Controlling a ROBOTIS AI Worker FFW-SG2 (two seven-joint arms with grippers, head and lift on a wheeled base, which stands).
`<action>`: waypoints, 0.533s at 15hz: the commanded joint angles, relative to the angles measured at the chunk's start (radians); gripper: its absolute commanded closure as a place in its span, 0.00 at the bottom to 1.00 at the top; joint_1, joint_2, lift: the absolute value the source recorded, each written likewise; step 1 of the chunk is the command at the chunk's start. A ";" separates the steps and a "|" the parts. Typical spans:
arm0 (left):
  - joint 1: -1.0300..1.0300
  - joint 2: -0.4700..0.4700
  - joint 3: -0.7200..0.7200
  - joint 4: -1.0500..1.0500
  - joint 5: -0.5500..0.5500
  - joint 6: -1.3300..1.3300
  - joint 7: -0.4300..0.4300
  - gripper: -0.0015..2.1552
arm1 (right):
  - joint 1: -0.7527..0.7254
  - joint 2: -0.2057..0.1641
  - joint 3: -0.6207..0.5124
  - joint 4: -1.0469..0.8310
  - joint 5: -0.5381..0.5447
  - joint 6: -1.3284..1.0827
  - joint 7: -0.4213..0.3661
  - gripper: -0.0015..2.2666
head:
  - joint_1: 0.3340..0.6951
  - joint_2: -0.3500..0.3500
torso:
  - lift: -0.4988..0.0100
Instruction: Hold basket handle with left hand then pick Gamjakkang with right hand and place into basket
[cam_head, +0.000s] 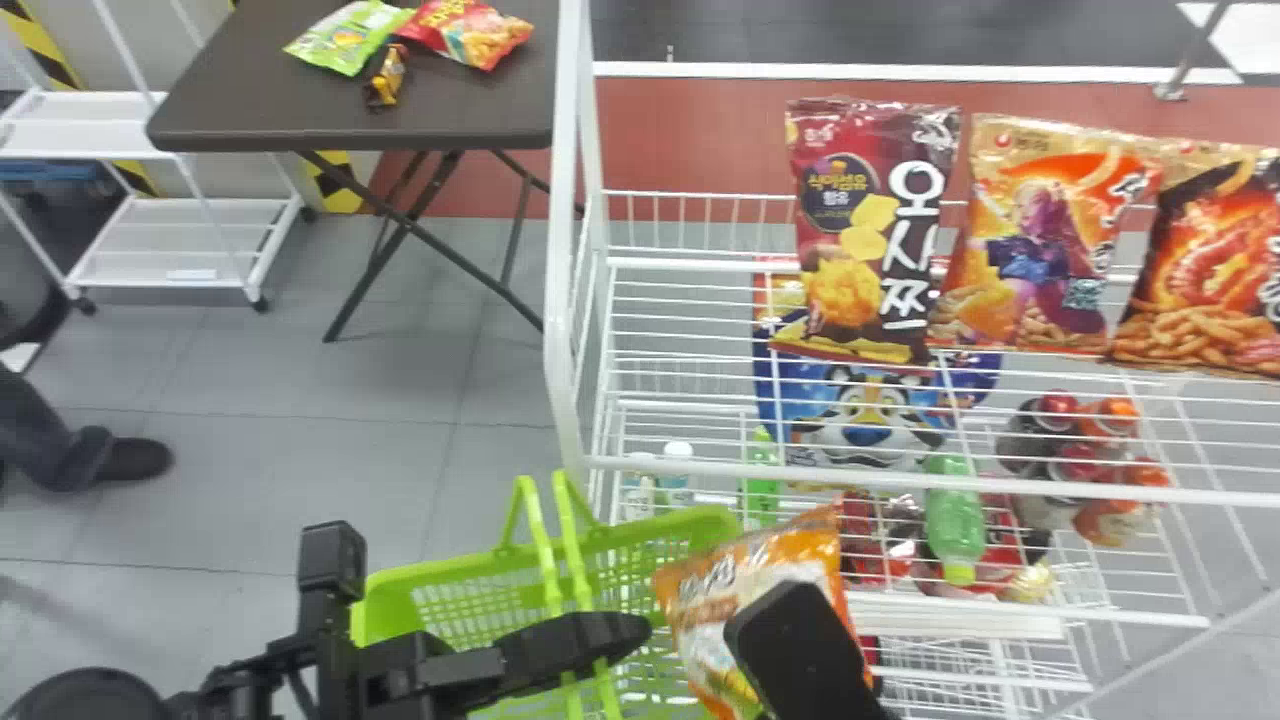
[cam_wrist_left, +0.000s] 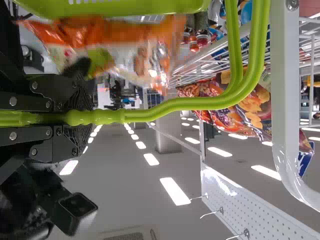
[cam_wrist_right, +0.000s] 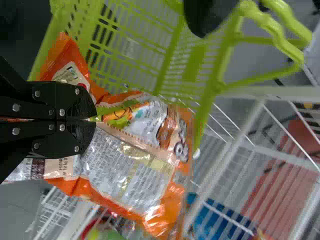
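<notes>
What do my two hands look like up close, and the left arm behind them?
Both the left hand and the right hand are black, built of flat plates dotted with round silvery bolt heads. The left hand's finger pads show a fine mesh-like texture. The left arm is black too, with a boxy black block on it.

White characters — 오사쯔 — run down the front of the maroon bag on the wire rack. Small print covers the back of the orange bag beside the rack — too fine to read.
</notes>
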 joint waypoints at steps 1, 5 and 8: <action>0.000 -0.003 -0.002 0.000 0.000 0.000 -0.002 1.00 | -0.020 0.025 0.025 0.079 -0.009 -0.050 0.036 0.99 | 1.00 0.64 | 0.95; 0.005 -0.003 0.000 0.000 0.000 0.000 -0.005 1.00 | -0.056 0.025 0.082 0.165 -0.009 -0.169 0.075 0.73 | 1.00 0.79 | 0.95; 0.005 -0.003 0.000 -0.001 0.000 0.000 -0.005 1.00 | -0.046 0.016 0.086 0.162 0.008 -0.301 0.084 0.13 | 1.00 0.89 | 0.95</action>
